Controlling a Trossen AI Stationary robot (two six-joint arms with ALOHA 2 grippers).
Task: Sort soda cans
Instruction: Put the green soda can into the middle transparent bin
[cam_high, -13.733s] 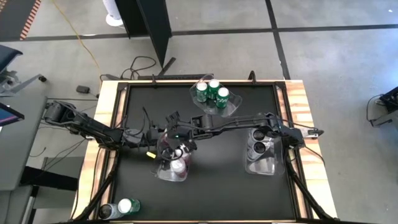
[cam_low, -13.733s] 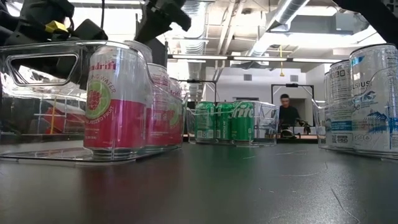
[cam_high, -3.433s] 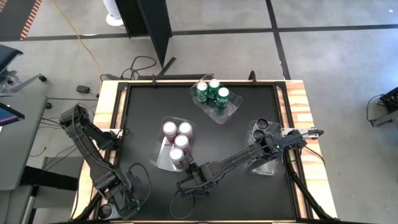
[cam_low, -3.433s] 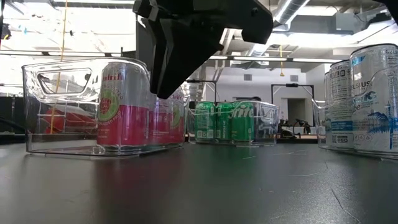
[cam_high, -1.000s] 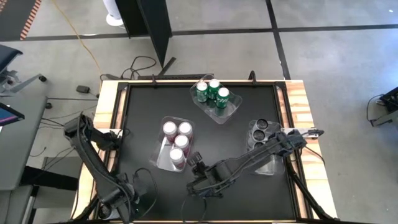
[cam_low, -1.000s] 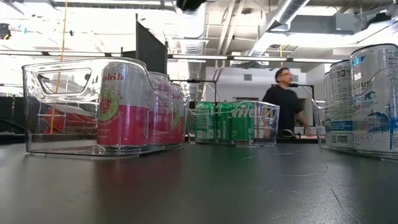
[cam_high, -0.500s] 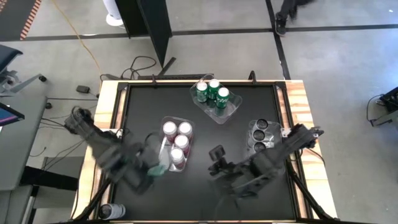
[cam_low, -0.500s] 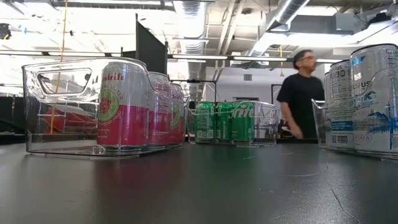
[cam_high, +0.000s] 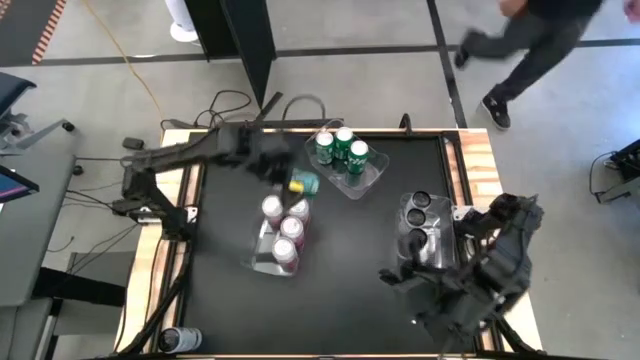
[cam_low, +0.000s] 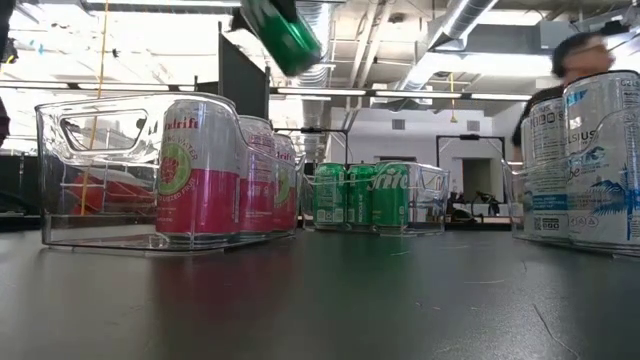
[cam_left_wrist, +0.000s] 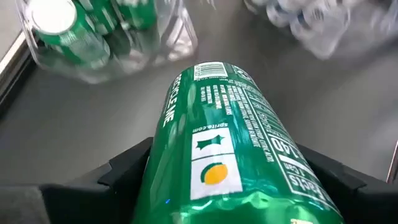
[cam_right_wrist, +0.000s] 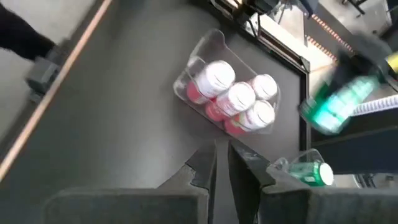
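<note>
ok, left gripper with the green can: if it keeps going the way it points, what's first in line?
Probably the bin of green cans. The left gripper holds a green can lying along its line, aimed roughly at that bin; bare table lies between. Depth is unclear, so it could pass beside.

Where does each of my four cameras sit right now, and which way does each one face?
High: above the table, looking straight down; both arms show.
Low: at tabletop height, looking across at the bins; no arm, only the carried green can.
Left wrist: on the left arm; left gripper clamps that can.
Right wrist: on the right arm; right gripper, nearly shut, above the pink cans.
Shared: all four see the green can.
</note>
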